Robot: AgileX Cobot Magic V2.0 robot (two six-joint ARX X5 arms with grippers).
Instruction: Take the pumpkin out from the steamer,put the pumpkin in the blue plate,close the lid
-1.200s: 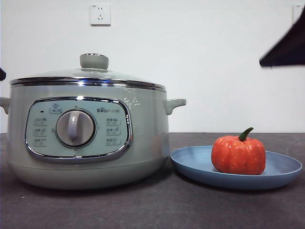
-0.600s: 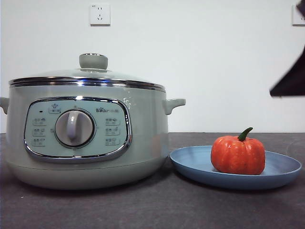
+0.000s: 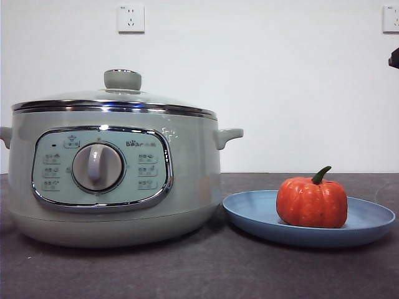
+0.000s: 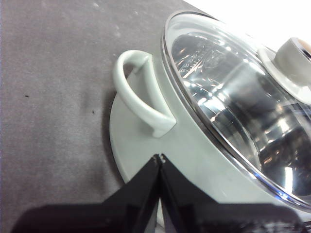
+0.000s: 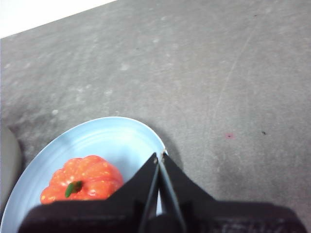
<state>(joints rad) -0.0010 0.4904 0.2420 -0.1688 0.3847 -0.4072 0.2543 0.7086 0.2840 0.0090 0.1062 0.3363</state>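
The orange pumpkin (image 3: 312,202) with its green stem rests upright in the blue plate (image 3: 368,219), to the right of the steamer (image 3: 187,168). The glass lid (image 3: 112,101) with its pale green knob sits flat on the steamer's chrome rim. My right gripper (image 5: 159,156) is shut and empty, just to the right of the plate (image 5: 124,138) and apart from the pumpkin (image 5: 85,182); in the front view only a dark tip (image 3: 394,59) shows at the right edge. My left gripper (image 4: 159,158) is shut and empty, beside the steamer's side handle (image 4: 138,94), with the lid (image 4: 228,97) close by.
The steamer and plate stand on a dark grey table (image 3: 206,268) in front of a white wall with power sockets (image 3: 131,18). The plate's rim nearly touches the steamer's base.
The dark arm at the upper right of the front view has drawn back up and out to the right edge. Steamer, lid, pumpkin and plate have not moved.
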